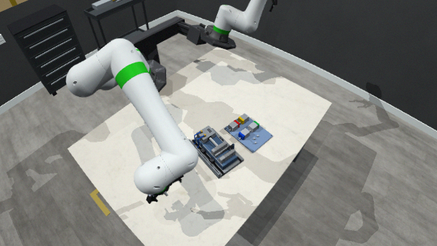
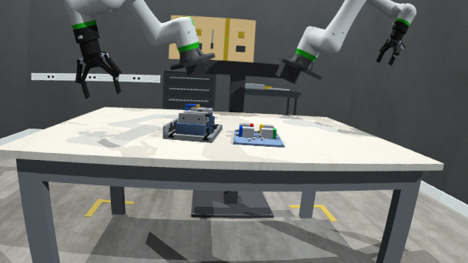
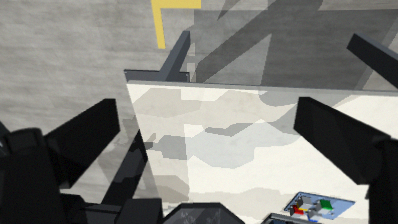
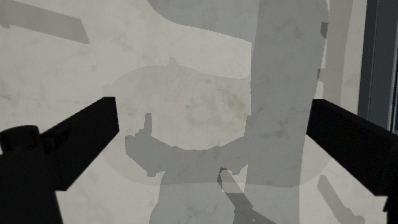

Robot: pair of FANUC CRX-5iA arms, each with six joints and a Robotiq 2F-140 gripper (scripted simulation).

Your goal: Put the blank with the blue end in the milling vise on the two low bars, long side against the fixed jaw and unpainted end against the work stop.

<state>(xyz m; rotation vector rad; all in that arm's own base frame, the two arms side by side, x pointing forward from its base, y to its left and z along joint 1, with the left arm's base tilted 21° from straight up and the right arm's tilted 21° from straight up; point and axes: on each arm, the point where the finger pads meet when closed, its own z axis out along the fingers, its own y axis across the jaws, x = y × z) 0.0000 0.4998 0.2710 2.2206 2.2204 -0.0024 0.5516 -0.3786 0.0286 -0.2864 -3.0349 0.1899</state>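
On the desk, I count: vise; plate, bearing blue-ended blank. Left pincer, released; right pincer, released.
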